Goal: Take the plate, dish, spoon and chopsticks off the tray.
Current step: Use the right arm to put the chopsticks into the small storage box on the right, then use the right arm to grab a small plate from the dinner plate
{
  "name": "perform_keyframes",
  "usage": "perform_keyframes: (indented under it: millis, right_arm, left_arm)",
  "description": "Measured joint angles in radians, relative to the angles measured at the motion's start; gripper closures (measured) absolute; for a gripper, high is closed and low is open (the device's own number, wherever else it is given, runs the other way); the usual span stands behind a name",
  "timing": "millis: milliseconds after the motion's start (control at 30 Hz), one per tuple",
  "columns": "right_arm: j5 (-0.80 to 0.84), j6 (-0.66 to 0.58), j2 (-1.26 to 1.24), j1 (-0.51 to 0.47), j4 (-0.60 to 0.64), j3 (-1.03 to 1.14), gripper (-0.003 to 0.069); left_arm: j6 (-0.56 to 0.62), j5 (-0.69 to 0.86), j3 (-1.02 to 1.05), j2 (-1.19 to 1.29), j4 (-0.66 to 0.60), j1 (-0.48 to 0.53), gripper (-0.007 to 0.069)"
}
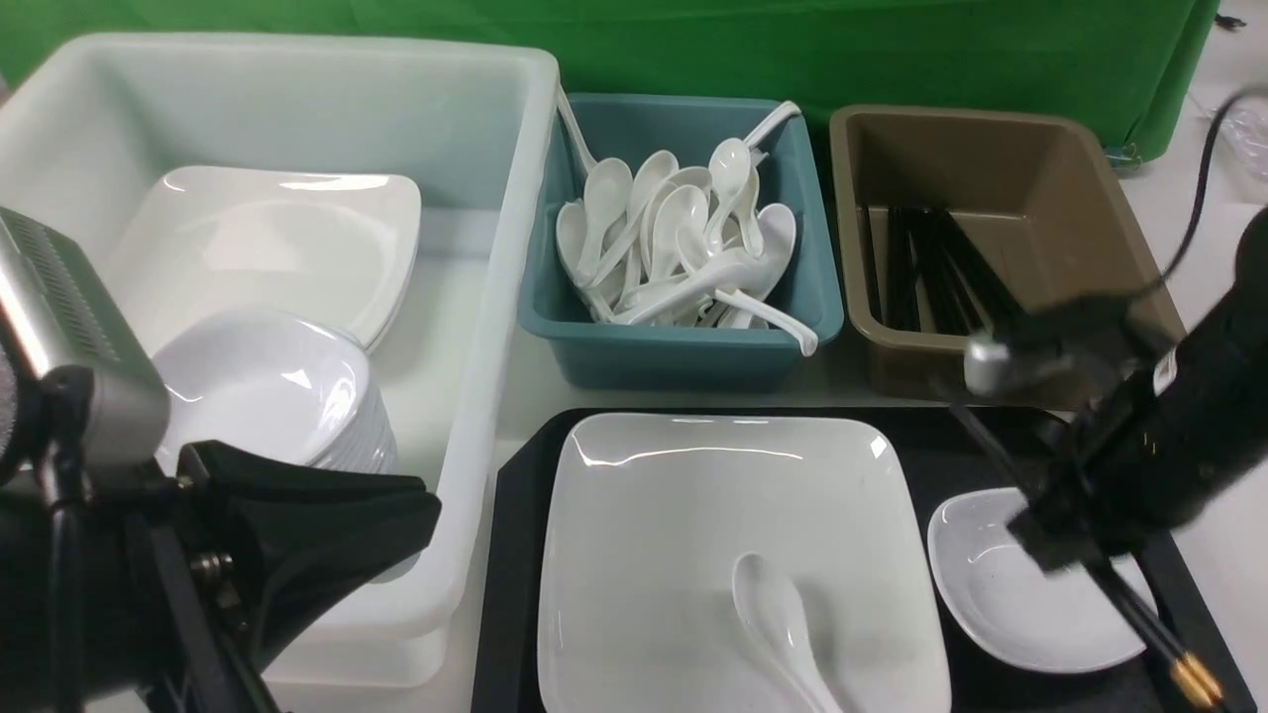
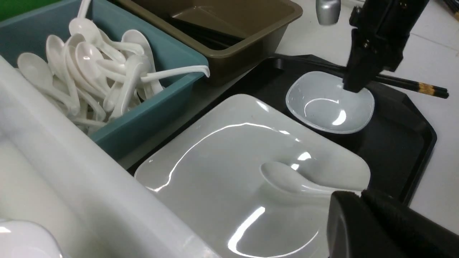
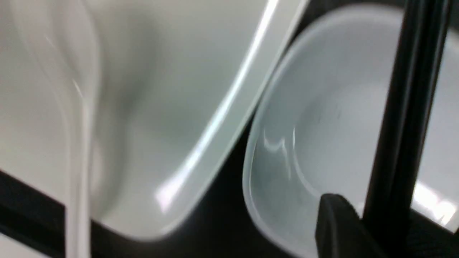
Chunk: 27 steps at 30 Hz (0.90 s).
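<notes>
Tray (image 1: 510, 594) contents, left to right: plate (image 1: 693, 535) with spoon (image 1: 783, 624) lying in its near half, dish (image 1: 1001, 604) just beside the plate's right edge, chopsticks (image 2: 405, 84) held above the dish by the right gripper. Nothing cleared yet.

Left gripper (image 1: 421, 515): jaws closed, empty, parked high in front of the white tub (image 1: 495, 297), well apart from the tray.

Right gripper (image 1: 1050, 540): down over the dish, fingers astride the chopsticks. The front view is blurred and the wrist view shows only one finger beside the sticks, but the pinch is made.

Step in hand (judgement): carry both sticks as a pair.
- Stay closed while carrying; the sticks are thin and may scissor apart or roll.
- The grip looks near mid-length, which should keep them level.
- Keep them up, since dragging could tip or shove the dish underneath.

Surroundings, left to right: the white tub holds stacked plates (image 1: 277, 248) and stacked dishes (image 1: 267, 386); teal bin (image 1: 684, 361) full of spoons; brown bin (image 1: 1030, 178) with black sticks (image 1: 921, 267) inside, the likely destination.

In the way: the brown bin's near wall stands between tray and bin floor, so the sticks need to clear the rim. Line them up with those inside.
</notes>
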Motion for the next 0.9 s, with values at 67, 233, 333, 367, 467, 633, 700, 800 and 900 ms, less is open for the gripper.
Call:
perform_keyframes:
  millis: [67,233,333,367,467,633,700,800,900]
  right_arm:
    - [-0.08,0.035,0.002,-0.014,0.003,-0.083,0.0537]
    - [-0.283,0.133,0.132,-0.101,0.004,-0.325,0.0537]
    - [-0.387,0.195,0.273,-0.141,0.003,-0.481,0.0537]
    - [-0.398,0.212,0.293,-0.144,0.002,-0.499,0.0537]
    - [-0.435,0.239,0.408,-0.153,-0.008,-0.606,0.0521]
    - [-0.391,0.236,0.523,-0.153,-0.008,-0.695,0.025]
    - [-0.361,0.22,0.519,-0.153,-0.01,-0.699,0.0192]
    - [-0.315,0.204,0.493,-0.153,-0.025,-0.699,0.0193]
    - [-0.119,0.19,0.386,-0.14,-0.088,-0.701,0.0344]
  left_arm:
    - [0.041,-0.023,0.0,-0.016,-0.025,0.0,0.0607]
    - [0.076,-0.057,0.0,-0.048,-0.043,0.0,0.0607]
    - [0.077,-0.057,0.0,-0.051,-0.043,0.0,0.0607]
    - [0.077,-0.056,0.0,-0.051,-0.043,0.0,0.0607]
    - [0.077,-0.055,0.0,-0.051,-0.04,0.0,0.0607]
    - [0.077,-0.045,0.0,-0.051,-0.008,0.0,0.0607]
    - [0.078,-0.044,0.0,-0.051,-0.004,0.0,0.0607]
    - [0.078,-0.044,0.0,-0.051,-0.003,0.0,0.0607]
    - [0.078,-0.044,0.0,-0.051,0.0,0.0,0.0607]
